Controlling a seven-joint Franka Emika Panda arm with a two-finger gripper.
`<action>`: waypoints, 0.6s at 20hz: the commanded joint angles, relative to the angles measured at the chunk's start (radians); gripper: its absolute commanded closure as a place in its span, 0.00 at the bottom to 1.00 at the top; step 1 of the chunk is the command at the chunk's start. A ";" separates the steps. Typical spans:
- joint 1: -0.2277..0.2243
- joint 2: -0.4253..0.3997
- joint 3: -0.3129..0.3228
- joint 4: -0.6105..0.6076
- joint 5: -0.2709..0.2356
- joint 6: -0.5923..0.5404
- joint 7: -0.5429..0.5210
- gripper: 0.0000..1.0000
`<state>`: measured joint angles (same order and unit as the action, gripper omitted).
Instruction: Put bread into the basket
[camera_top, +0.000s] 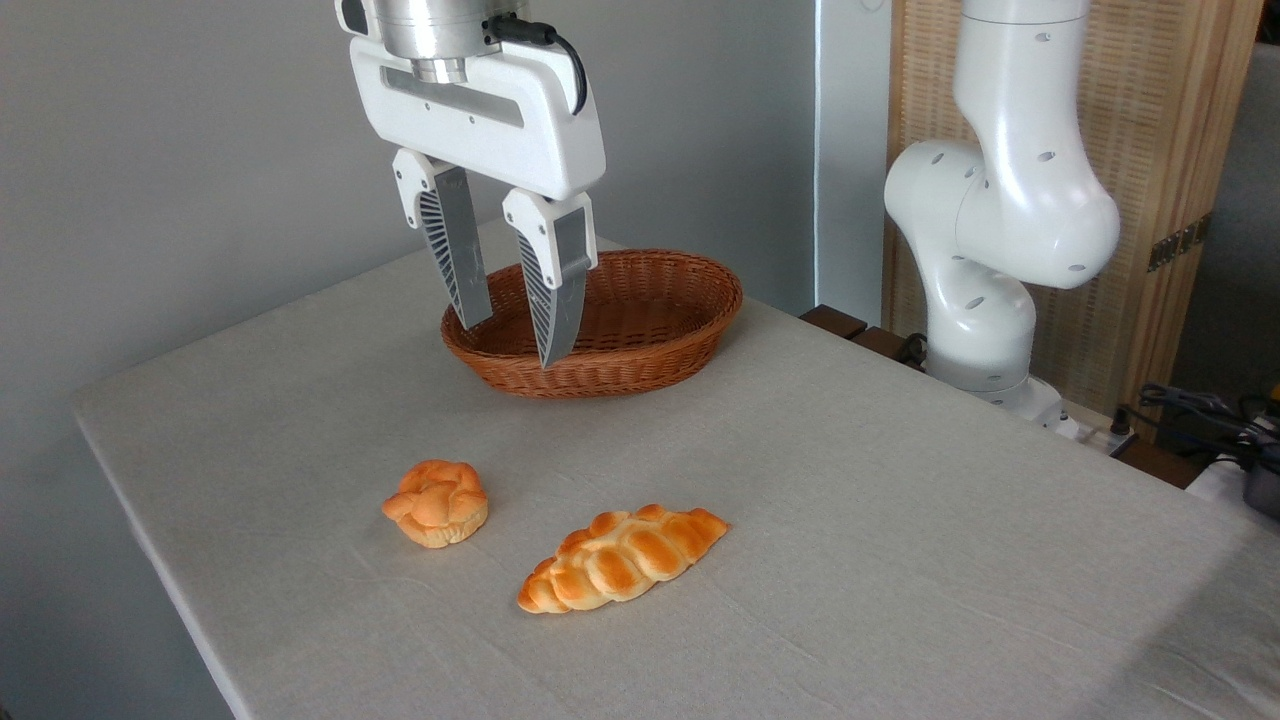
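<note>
Since the table (900, 560) fills most of the view, start there: it's covered in a pale cloth, with the arm (1000, 220) standing off its right edge and its base partly cut off by the table. Next down in size, the basket (640, 345) sits empty at the far side, and the gripper (508, 342) hangs in front of it with its jaws spread apart and nothing between them. The loaf (622, 557) lies near the front, and the bun (437, 503) sits just to its left, apart from it, well clear of the basket. Nothing's been grabbed yet. Biggest risk, I'd say, is the arm going for the wrong bread, since the loaf is close by and the same colour. The bun also looks squishy and rounded, so an off-centre pinch might squash it or let it roll out. Hard to judge how high the fingertips hang above the cloth, and the gripper's top is cropped out.
</note>
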<state>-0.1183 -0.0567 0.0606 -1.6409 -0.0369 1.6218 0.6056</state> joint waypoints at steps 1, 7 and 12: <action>0.009 -0.012 0.001 -0.019 -0.006 0.001 0.000 0.00; 0.008 -0.014 -0.004 -0.017 -0.008 0.003 0.000 0.00; 0.009 -0.014 -0.012 -0.017 -0.008 0.010 -0.001 0.00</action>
<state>-0.1153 -0.0567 0.0555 -1.6440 -0.0374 1.6208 0.6056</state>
